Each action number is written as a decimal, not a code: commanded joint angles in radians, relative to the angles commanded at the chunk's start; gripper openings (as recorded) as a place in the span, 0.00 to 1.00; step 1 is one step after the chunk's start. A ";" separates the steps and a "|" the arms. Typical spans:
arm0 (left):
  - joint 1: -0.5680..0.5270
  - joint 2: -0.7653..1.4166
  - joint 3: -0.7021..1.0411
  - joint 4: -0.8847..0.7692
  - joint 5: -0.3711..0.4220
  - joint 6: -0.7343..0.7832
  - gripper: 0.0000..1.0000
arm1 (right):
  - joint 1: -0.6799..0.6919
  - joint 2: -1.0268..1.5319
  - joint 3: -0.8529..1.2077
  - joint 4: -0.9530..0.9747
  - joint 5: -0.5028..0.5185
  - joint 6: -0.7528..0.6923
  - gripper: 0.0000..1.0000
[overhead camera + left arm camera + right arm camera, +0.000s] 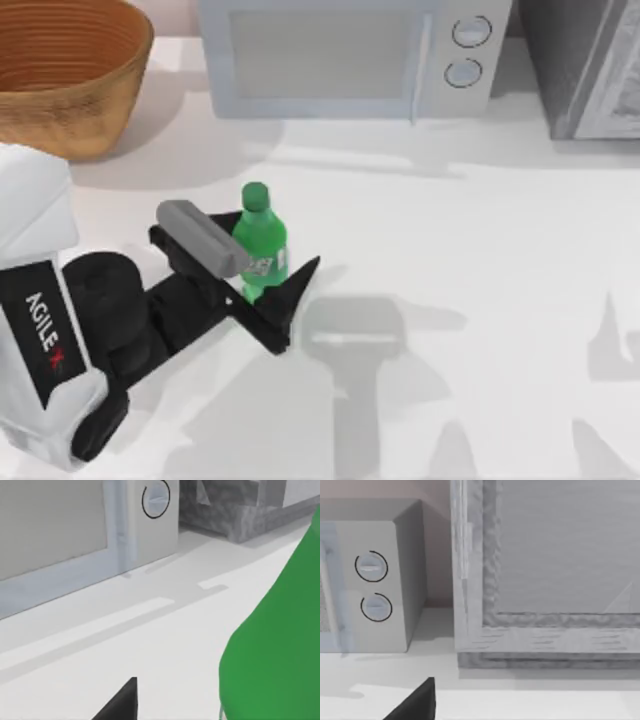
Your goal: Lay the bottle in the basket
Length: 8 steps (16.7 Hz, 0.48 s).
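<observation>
Left end effector (262, 268) around bottle (262, 243) on white table (480, 260), microwave (340, 55) behind.

I've got the basket (62, 70) sitting upper left of the frame, microwave (345, 55) top centre. Bottle (262, 243) stands left of centre, well below both.

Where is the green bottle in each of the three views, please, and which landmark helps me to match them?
Top view: the bottle stands left of centre, at the left gripper.
Left wrist view: its green body is close up.
Right wrist view: not in it.
Shared landmark: the microwave, with its dials.
</observation>
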<state>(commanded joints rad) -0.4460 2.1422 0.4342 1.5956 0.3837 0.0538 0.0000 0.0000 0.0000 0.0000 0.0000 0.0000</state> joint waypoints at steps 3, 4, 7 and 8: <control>0.000 0.000 0.000 0.000 0.000 0.000 0.47 | 0.000 0.000 0.000 0.000 0.000 0.000 1.00; 0.000 0.000 0.000 0.000 0.000 0.000 0.40 | 0.000 0.000 0.000 0.000 0.000 0.000 1.00; 0.000 0.000 0.000 0.000 0.000 0.000 0.17 | 0.000 0.000 0.000 0.000 0.000 0.000 1.00; 0.000 0.000 0.000 0.000 0.000 0.000 0.10 | 0.000 0.000 0.000 0.000 0.000 0.000 1.00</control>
<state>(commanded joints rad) -0.4460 2.1422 0.4342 1.5956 0.3837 0.0538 0.0000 0.0000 0.0000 0.0000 0.0000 0.0000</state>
